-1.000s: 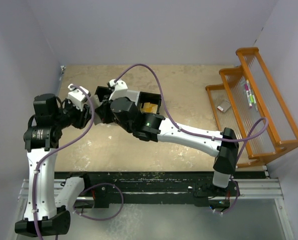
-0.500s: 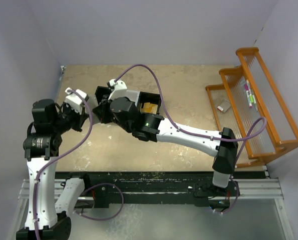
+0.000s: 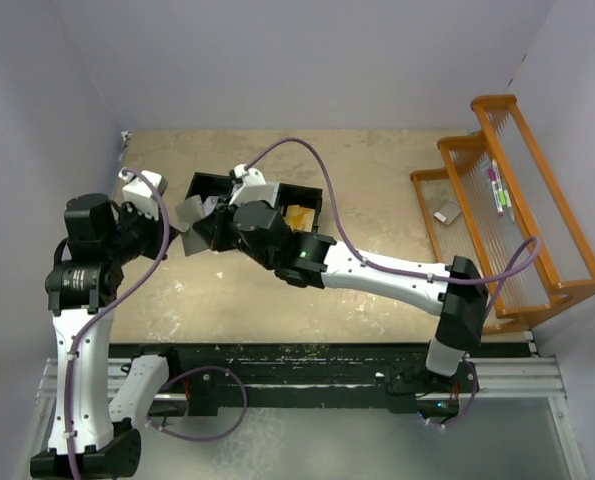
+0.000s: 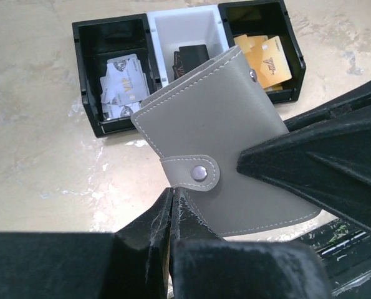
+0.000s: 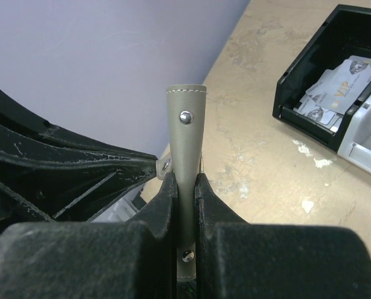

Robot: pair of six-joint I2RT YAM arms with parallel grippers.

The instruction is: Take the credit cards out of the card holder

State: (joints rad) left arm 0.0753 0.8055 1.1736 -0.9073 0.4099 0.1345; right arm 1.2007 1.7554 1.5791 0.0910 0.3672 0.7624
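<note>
Over the table [image 4: 35,156], left tool [image 4: 173,202] and right tool [image 5: 185,184] clamp card holder [image 4: 216,124]

One card holder [image 4: 216,124], one tray [image 4: 184,12] (three compartments), one rack [image 3: 494,103].

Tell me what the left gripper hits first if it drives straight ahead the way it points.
The card holder: its grey face, clamped by the right gripper, lies right at the left gripper's shut tips. The three-compartment tray sits beyond, depth unclear.

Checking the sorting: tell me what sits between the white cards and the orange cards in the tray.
Left wrist view: the white middle compartment, holding black cards, partly hidden by the grey wallet.
</note>
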